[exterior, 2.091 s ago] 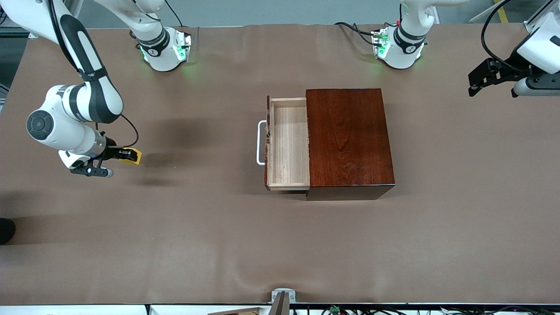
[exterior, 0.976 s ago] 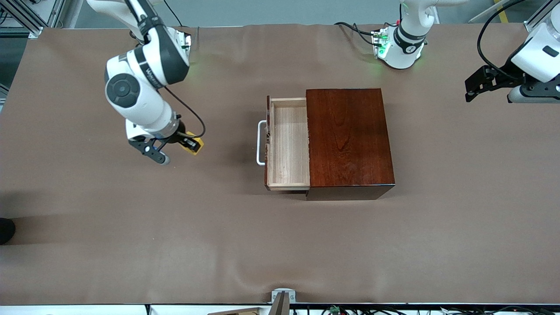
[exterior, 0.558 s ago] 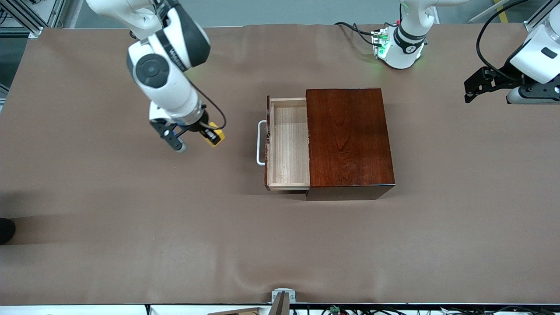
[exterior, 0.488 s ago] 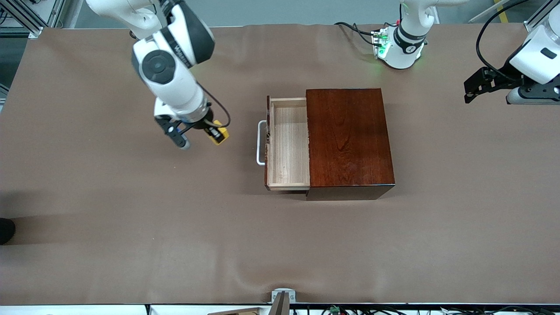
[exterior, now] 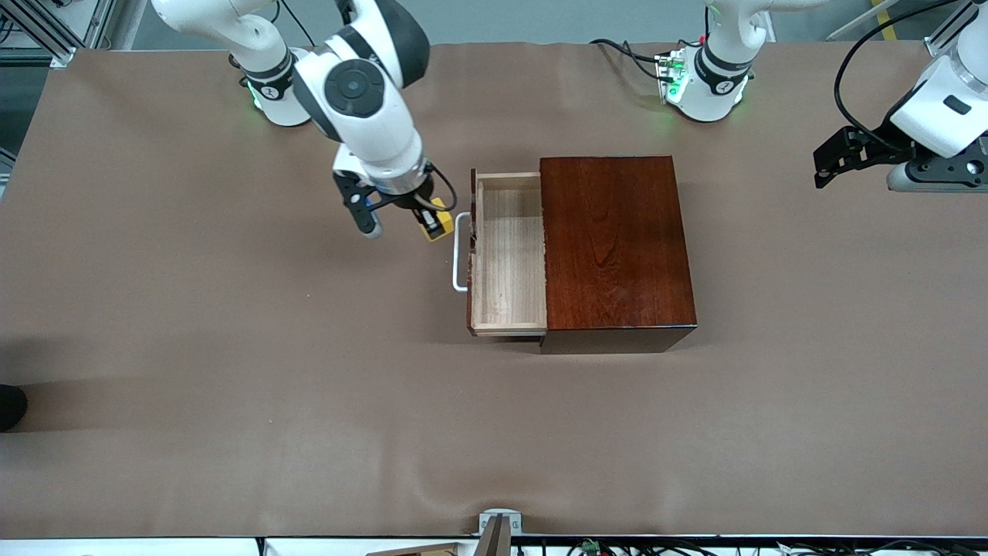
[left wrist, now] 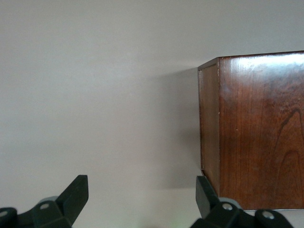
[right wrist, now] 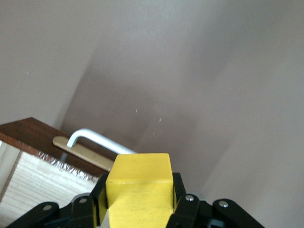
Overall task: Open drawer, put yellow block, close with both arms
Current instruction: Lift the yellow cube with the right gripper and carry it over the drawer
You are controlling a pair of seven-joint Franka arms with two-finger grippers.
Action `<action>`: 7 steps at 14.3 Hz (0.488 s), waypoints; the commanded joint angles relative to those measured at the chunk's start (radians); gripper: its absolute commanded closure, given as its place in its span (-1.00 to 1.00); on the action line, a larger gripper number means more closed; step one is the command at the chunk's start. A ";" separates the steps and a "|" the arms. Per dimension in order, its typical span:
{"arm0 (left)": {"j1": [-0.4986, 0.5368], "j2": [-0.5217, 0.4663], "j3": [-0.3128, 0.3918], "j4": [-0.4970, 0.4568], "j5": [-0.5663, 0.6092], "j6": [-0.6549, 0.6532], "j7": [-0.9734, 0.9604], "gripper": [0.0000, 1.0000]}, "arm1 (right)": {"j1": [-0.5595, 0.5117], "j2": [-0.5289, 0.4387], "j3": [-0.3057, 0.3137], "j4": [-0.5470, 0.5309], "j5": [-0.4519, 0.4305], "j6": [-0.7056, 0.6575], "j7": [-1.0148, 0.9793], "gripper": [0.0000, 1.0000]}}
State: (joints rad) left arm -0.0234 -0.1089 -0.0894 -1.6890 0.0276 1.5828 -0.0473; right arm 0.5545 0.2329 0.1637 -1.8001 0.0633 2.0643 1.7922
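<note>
yellow block (exterior: pixel 434 223) pinched in my right gripper (exterior: pixel 429 225) beside the open drawer (exterior: pixel 508 255)'s handle, ready for dropping; left gripper (left wrist: pixel 142 199) waits, spread, empty.

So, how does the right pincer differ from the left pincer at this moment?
The right pincer is shut on the yellow block; the left pincer is open and holds nothing. The right one is up beside the drawer's handle; the left one waits at its own end of the table. Both are black and two-fingered.

You have a brown table cover (exterior: pixel 231 386) with wrinkles along its near edge, a small metal bracket (exterior: pixel 499 522) there, and cables (exterior: pixel 617 48) at the top.
</note>
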 commanded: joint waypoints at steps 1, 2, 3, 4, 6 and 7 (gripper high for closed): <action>0.014 -0.029 -0.010 -0.035 -0.011 0.017 -0.003 -1.00 | 0.057 0.101 -0.012 0.128 0.021 -0.015 0.143 1.00; 0.014 -0.029 -0.010 -0.035 -0.011 0.017 -0.003 -1.00 | 0.071 0.123 -0.012 0.158 0.023 -0.013 0.176 1.00; 0.014 -0.029 -0.010 -0.035 -0.011 0.017 -0.003 -1.00 | 0.079 0.144 -0.012 0.185 0.023 -0.013 0.211 1.00; 0.014 -0.029 -0.010 -0.035 -0.011 0.019 -0.003 -1.00 | 0.079 0.151 -0.012 0.205 0.023 -0.013 0.243 1.00; 0.014 -0.029 -0.010 -0.035 -0.011 0.020 -0.003 -1.00 | 0.088 0.161 -0.012 0.209 0.036 -0.004 0.278 1.00; 0.014 -0.028 -0.010 -0.035 -0.011 0.020 -0.003 -1.00 | 0.107 0.164 -0.012 0.208 0.036 0.010 0.303 1.00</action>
State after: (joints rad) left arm -0.0234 -0.1089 -0.0894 -1.6979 0.0276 1.5867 -0.0473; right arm 0.6305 0.3768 0.1632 -1.6261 0.0750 2.0702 2.0439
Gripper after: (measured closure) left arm 0.000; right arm 0.441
